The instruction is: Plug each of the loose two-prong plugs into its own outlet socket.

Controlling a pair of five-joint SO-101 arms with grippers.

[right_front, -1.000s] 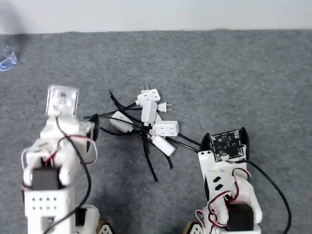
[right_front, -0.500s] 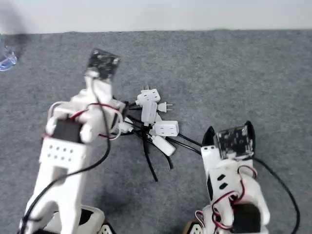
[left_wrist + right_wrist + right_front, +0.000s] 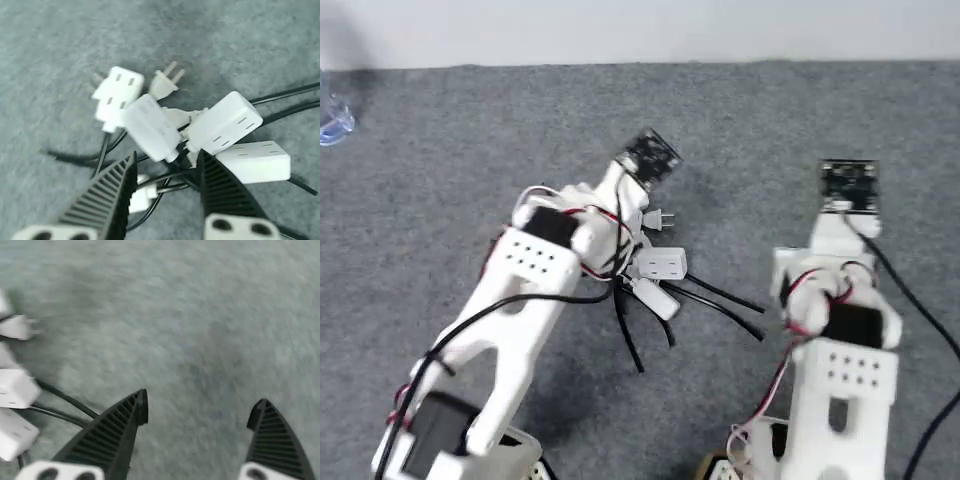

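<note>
Several white sockets point(image 3: 225, 122) lie in one heap point(image 3: 655, 265) mid-table point(image 3: 440, 150), with black cords point(image 3: 720, 298) tangled under them. One loose plug point(image 3: 162, 85) sits at the heap's edge, prongs pointing outward, just beside a slotted block point(image 3: 117, 92). Left gripper point(image 3: 166, 157) hovers over the heap, jaws part open and empty, approx either side of the centre block point(image 3: 147, 127) end; can't tell if touching. Right gripper point(image 3: 202, 400) is wide open and empty, over bare table beside the heap. Judgement: parts are light, hard, smooth plastic, prob slippery. Cords look stiffish and will drag neighbours. Grip the plug by its body behind the prongs, not by the cord.
</note>
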